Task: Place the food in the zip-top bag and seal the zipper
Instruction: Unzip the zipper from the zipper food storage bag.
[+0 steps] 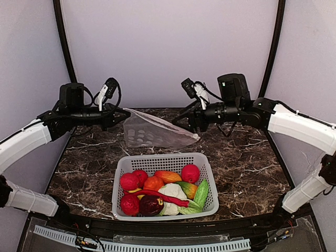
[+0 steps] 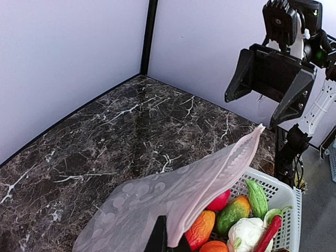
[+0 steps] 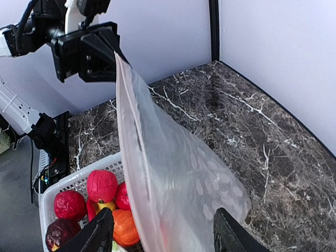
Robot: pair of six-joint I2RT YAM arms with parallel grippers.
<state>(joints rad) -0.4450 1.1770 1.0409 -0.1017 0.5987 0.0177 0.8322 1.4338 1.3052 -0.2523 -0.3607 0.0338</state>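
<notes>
- The left hand (image 1: 119, 116) is clamped on one top corner of the zip-top bag (image 1: 155, 131) and holds it up over the desk (image 1: 247, 157), behind the white basket (image 1: 163, 157).
- The right hand (image 1: 190, 125) stands with its fingers apart. In its wrist view they sit on either side of the bag's other end and grip nothing.
- The bag hangs slanted from the left hand, with the zipper (image 2: 233, 157) running along its upper edge. The mouth does not look spread open, though I cannot tell whether it is pressed shut.
- All the food (image 1: 157, 191) I can see lies in the basket: red, orange, green and purple pieces and a white cauliflower. None shows inside the bag.
- So I judge the task to be at its start. The bag is lifted, but the mouth is not yet opened, the food is unloaded and the sealing is undone.
</notes>
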